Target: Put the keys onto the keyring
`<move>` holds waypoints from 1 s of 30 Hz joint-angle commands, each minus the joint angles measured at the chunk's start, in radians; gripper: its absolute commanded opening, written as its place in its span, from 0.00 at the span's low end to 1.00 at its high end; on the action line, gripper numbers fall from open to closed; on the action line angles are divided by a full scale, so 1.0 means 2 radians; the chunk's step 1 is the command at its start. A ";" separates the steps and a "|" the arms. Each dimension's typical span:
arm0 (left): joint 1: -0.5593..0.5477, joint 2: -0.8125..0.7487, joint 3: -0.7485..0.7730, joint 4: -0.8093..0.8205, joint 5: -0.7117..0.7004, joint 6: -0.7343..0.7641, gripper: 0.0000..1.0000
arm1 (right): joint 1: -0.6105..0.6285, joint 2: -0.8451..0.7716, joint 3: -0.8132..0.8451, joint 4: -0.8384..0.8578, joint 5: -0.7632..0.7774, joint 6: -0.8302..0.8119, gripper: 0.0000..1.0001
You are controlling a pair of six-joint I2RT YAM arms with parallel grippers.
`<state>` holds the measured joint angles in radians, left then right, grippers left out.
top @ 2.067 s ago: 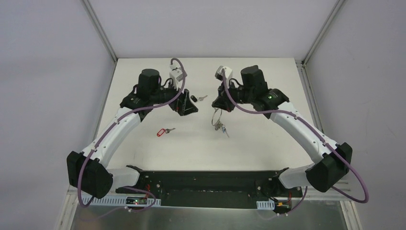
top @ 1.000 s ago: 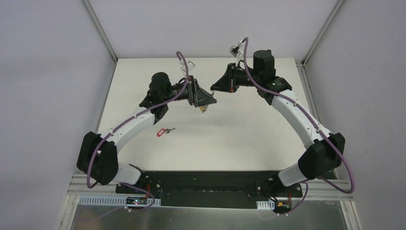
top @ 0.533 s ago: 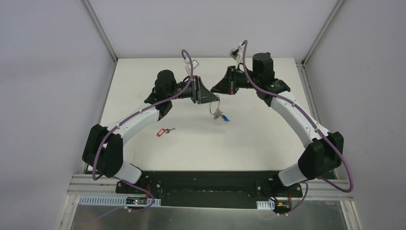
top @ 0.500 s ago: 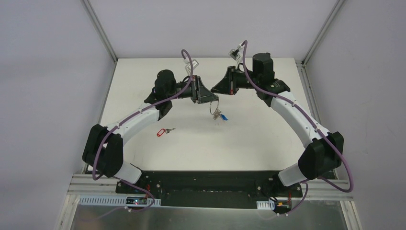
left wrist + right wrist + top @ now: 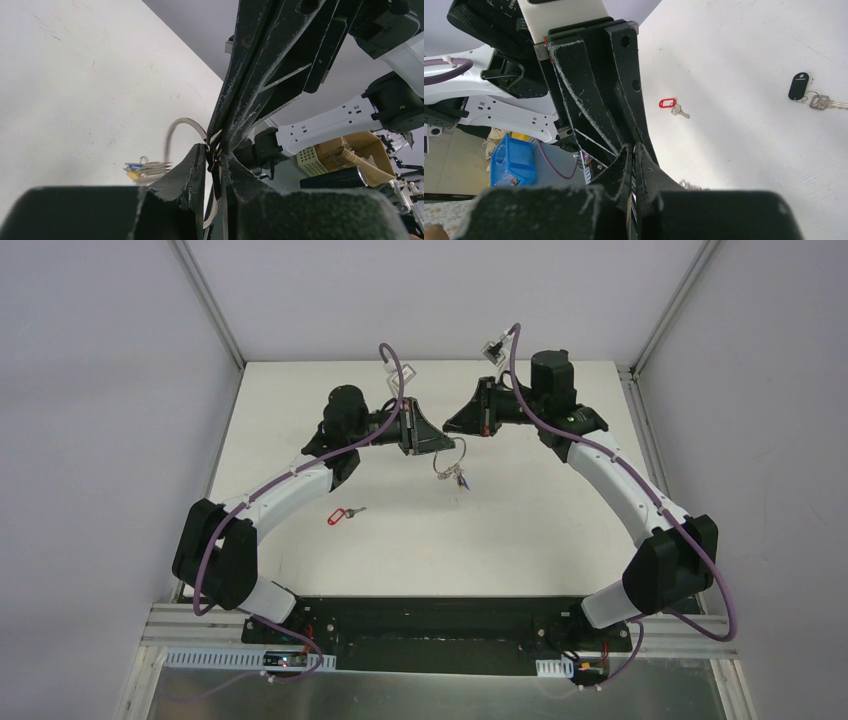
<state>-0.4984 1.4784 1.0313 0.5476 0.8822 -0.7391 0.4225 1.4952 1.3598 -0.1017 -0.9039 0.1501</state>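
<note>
aloft, thin silver keyring (image 5: 447,454), small key bunch (image 5: 147,167) dangling below

White table (image 5: 520,530), blue bin (image 5: 517,162).

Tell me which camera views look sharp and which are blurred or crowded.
Top external: even light, soft shadows, sharp, though the thin silver metal keyring looks tiny. Left wrist: dark tool fingers crowd the frame, near edge blurred. Right wrist: small silver key with red plastic tag crisp, foreground blurred.
</note>
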 commanded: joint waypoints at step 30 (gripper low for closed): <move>-0.004 -0.046 0.026 -0.090 0.006 0.079 0.00 | -0.009 -0.038 -0.021 0.020 -0.018 -0.033 0.30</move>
<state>-0.5041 1.4254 1.0382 0.3672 0.8864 -0.6159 0.3912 1.4574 1.3159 -0.0933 -0.9211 0.1158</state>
